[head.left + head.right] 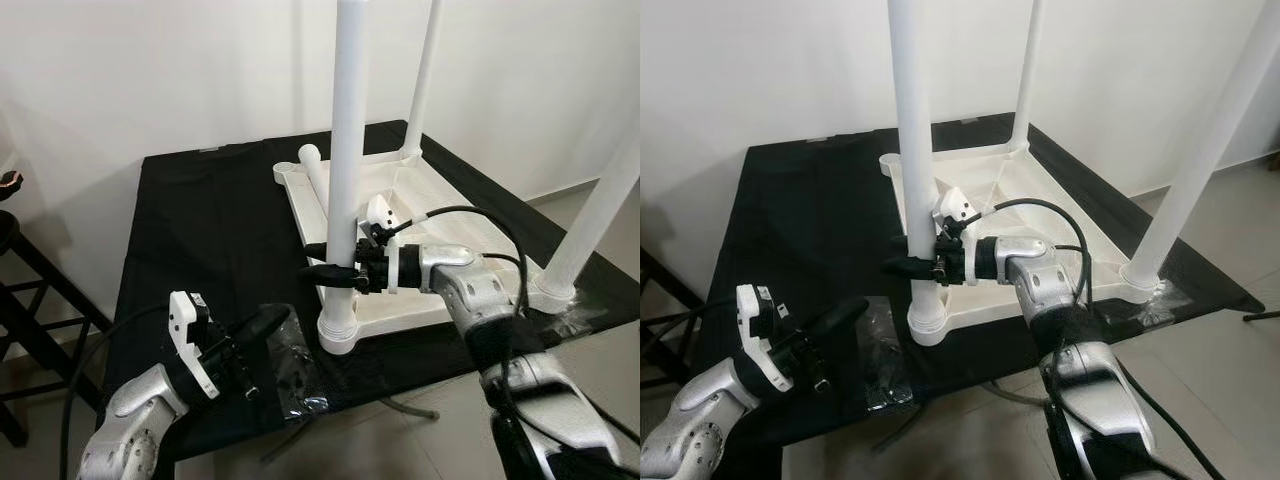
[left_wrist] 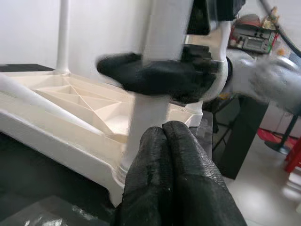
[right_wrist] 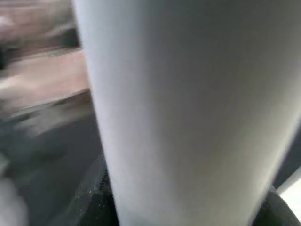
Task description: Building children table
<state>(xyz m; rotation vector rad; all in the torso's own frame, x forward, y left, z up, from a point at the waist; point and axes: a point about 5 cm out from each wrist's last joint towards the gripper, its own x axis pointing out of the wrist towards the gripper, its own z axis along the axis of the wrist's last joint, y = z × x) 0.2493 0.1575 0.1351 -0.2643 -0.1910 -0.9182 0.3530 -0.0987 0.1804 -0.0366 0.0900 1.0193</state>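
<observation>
White walls back a black-draped desk (image 1: 200,220) where the upturned children's table (image 1: 400,215) lies, legs up. Right claw (image 1: 335,272) grips the nearest leg (image 1: 345,170) low down. Left claw (image 1: 262,325), fingers pressed together and empty, hovers near a plastic bag (image 1: 295,375).

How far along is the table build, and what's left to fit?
Not done yet, by the look of it: three white legs stand upright on the upturned tabletop, at the far, right and near-left corners. In hand: the right end effector is closed around the near-left leg. Left: the fourth leg lies loose on the tabletop. The left end effector hovers shut nearby.
</observation>
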